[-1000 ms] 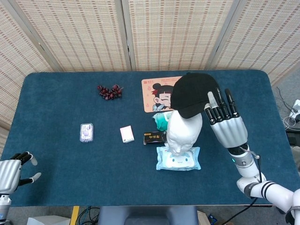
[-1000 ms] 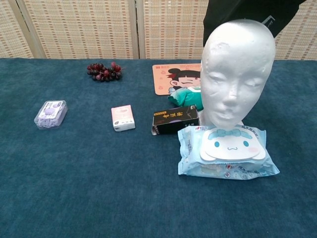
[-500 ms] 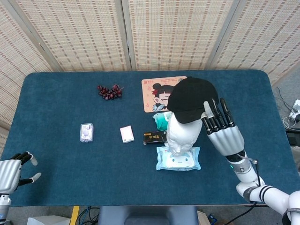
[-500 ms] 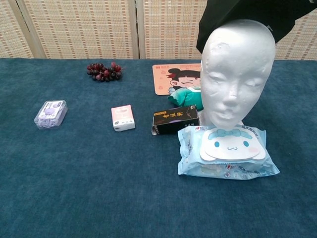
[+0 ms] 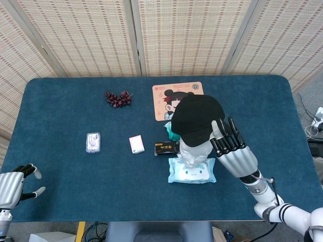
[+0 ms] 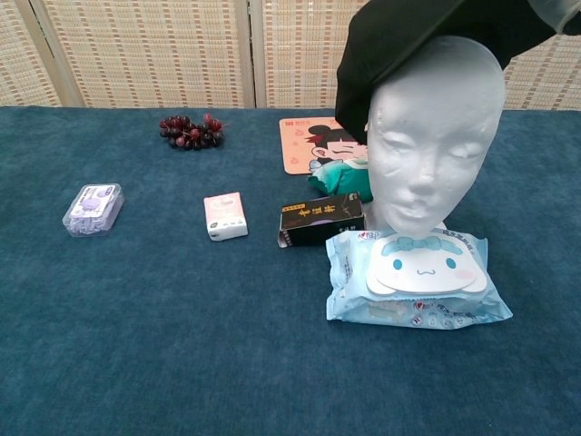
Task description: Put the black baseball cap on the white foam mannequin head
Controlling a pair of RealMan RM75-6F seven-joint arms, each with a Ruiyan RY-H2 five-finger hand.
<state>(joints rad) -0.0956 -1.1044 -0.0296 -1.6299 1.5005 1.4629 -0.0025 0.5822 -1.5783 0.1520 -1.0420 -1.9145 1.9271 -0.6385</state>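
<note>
Progress shows in the black fabric baseball cap (image 5: 197, 117), which has slid forward and down over the last second: a second ago it sat behind and above the crown of the white foam mannequin head (image 6: 434, 145), and now it covers the crown, its edge hanging past the temple on the side toward the counter's left edge. From the chest view the face below the brow is bare, while the cap sits tilted, lower on that one side than the other. The right hand (image 5: 231, 148) has travelled with it, toward the counter's near edge; its fingers lie straight and close together along the cap's right side, and whether a thumb pinches the fabric underneath cannot be told. The left hand (image 5: 14, 184) stays off the near left corner, fingers loosely apart, holding nothing.

Judged from this, the task is nearly done: the cap is on the head but skewed, so it probably needs a settling push to sit level before release. A clumsy withdrawal could drag the cap off or tip the light foam head onto the pale blue wet-wipes pack (image 6: 418, 278) at its base.
</note>
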